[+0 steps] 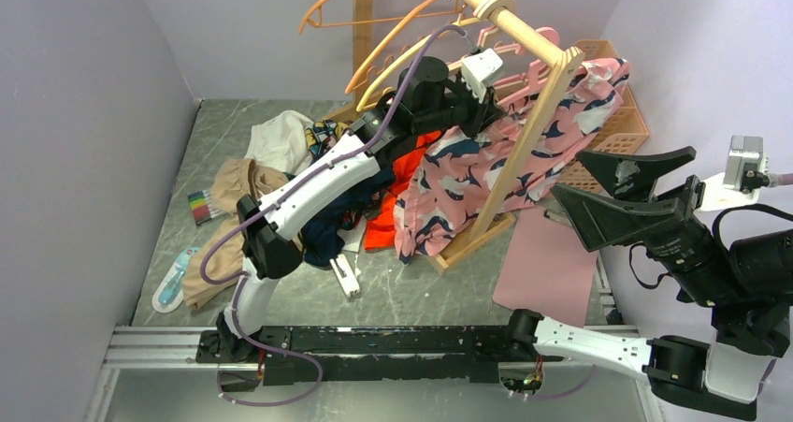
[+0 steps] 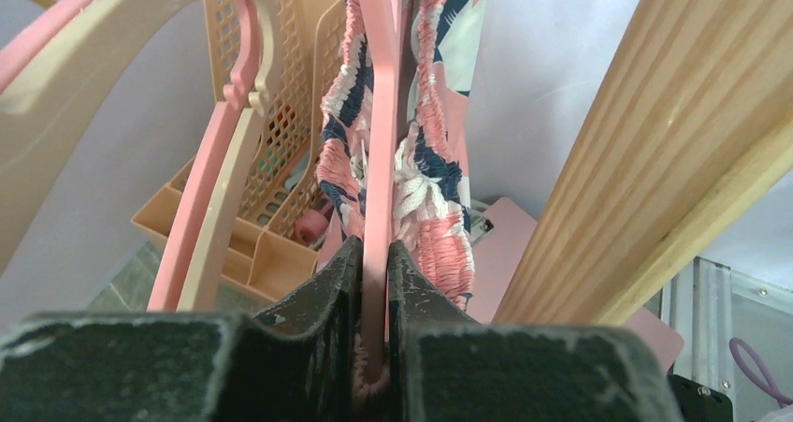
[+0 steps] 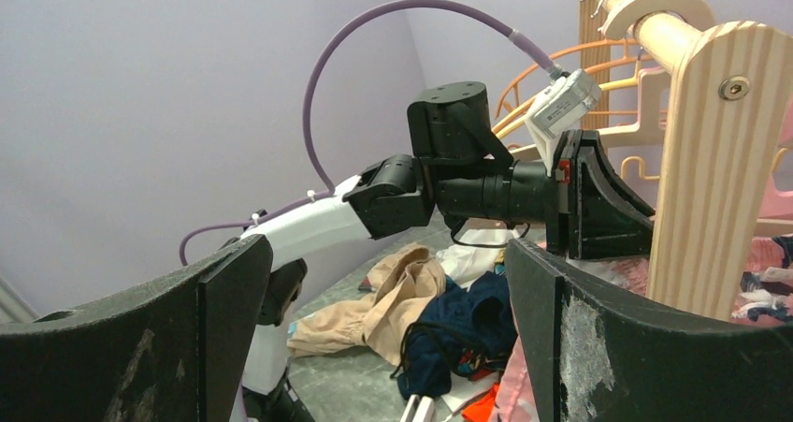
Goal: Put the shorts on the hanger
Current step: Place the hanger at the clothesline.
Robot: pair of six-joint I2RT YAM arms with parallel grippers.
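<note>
Left pincer (image 2: 374,254) pinching the lower bar of the pink hanger (image 2: 379,113), up beside the wooden rack (image 1: 524,141) at 12 o'clock; the shorts (image 1: 468,179) hang on that hanger, draped down against the rack's slanted post, above the tabletop (image 1: 421,286). Right pincer (image 1: 572,174) spread wide at 3 o'clock, near the shorts.
</note>
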